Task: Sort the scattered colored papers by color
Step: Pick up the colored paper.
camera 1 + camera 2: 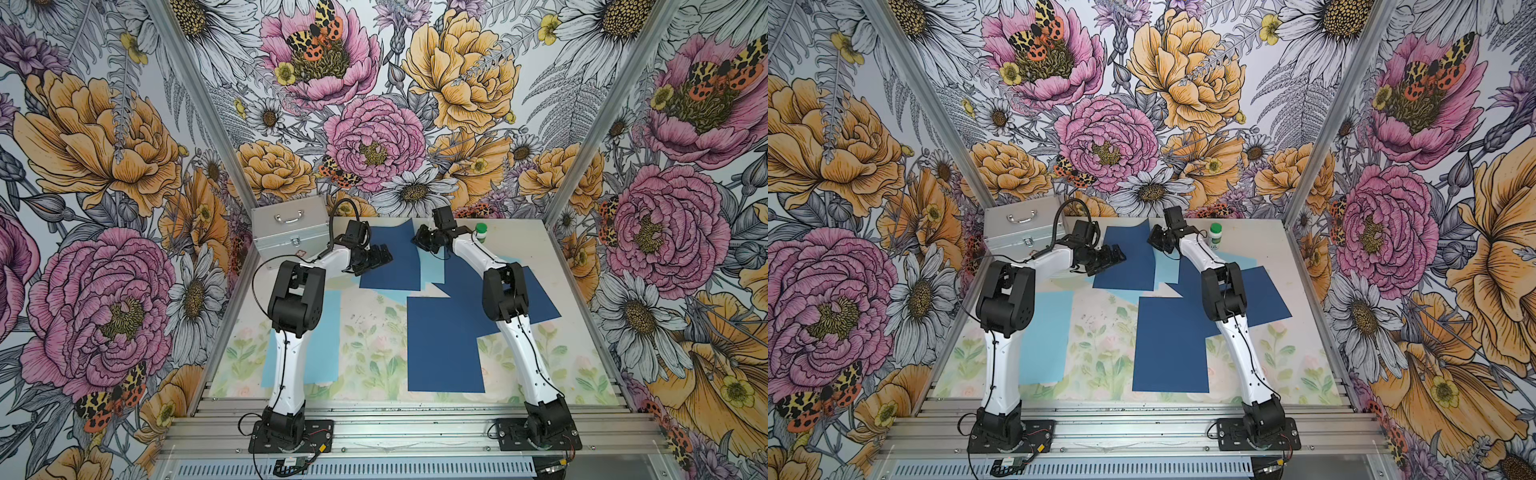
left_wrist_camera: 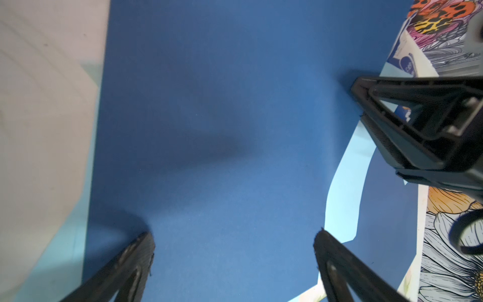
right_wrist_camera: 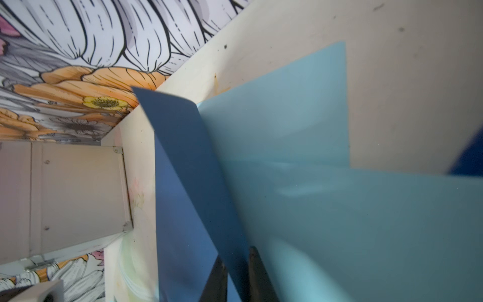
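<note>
One navy paper (image 3: pixel 188 170) in right gripper (image 3: pixel 236 255)

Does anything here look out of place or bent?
Yes: the thin dark navy paper sheet at the back is not flat; its edge bends up, pinched in the right hand, over a light sky-blue sheet.

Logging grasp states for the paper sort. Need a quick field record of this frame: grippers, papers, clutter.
left gripper: open, over far dark blue sheet
right gripper: shut on that sheet's lifted edge
other dark blue: near sheet, right sheet, overlapping
light blue: left sheet, middle sheet beside the grip
clutter: silver case, green-capped bottle
</note>
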### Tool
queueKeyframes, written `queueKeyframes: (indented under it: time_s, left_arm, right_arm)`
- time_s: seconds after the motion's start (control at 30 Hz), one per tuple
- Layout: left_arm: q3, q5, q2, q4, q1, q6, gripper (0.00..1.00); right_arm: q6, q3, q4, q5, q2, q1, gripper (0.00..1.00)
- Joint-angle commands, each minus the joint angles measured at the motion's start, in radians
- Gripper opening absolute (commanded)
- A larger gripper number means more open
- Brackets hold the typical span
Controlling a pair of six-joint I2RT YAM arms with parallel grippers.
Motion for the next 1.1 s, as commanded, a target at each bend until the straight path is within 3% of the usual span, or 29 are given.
queueKeyframes:
  time_s: [0.0,0.07,0.3,0.73,0.9,1.07]
  left_arm:
    - [-0.011,0.037,0.002,-0.013,0.003,0.001,0.98]
    - [-0.020,0.038,-0.020,-0.013,0.006,0.004,0.98]
    - [-0.064,0.022,-0.101,-0.014,0.025,0.013,0.98]
    - [-0.119,-0.051,-0.274,-0.007,0.043,0.047,0.98]
    - [-0.161,0.008,-0.330,0.073,0.041,0.050,0.98]
    - [-0.290,0.145,-0.412,0.328,0.023,0.062,0.98]
  right_arm:
    - [-0.030,0.023,-0.002,0.005,0.009,-0.001,0.05]
    - [-0.042,0.020,-0.006,0.008,0.006,-0.001,0.00]
    - [-0.158,0.013,-0.059,0.026,-0.059,-0.002,0.00]
    - [-0.612,-0.160,-0.238,0.247,-0.434,-0.006,0.00]
    - [-0.748,-0.244,-0.265,0.264,-0.586,-0.002,0.00]
    - [-0.843,-0.356,-0.265,0.189,-0.767,0.000,0.00]
